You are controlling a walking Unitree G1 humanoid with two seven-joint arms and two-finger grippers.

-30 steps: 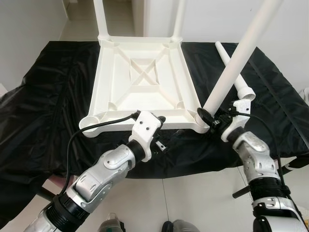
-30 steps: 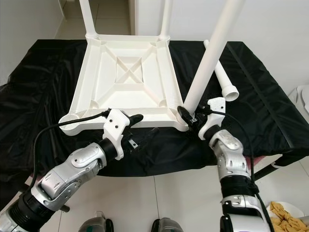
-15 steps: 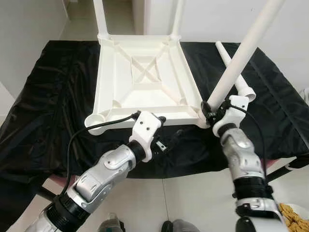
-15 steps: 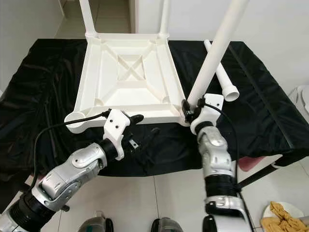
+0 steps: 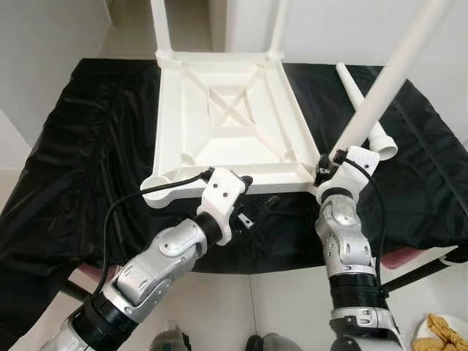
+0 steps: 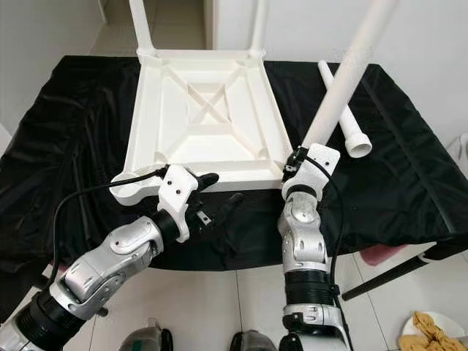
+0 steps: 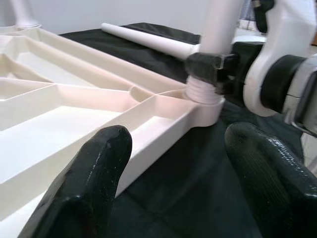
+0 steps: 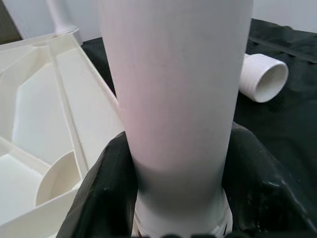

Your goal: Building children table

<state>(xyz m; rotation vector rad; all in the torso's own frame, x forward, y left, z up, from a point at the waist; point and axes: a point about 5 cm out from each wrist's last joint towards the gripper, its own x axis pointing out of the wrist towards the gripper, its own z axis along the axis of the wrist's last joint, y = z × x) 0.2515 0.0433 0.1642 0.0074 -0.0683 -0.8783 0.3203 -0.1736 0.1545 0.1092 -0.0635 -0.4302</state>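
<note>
Black-draped desk: right end effector clamps long white plastic leg at upturned white tabletop's 5 o'clock corner; left end effector gapes empty.

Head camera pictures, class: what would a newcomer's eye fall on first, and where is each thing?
First, the white table top lying upside down on a black sheet, two legs already standing at its far corners. Next, the right end effector clamped round a long white leg at the near right corner socket. A spare leg lies on the sheet beside it.
</note>
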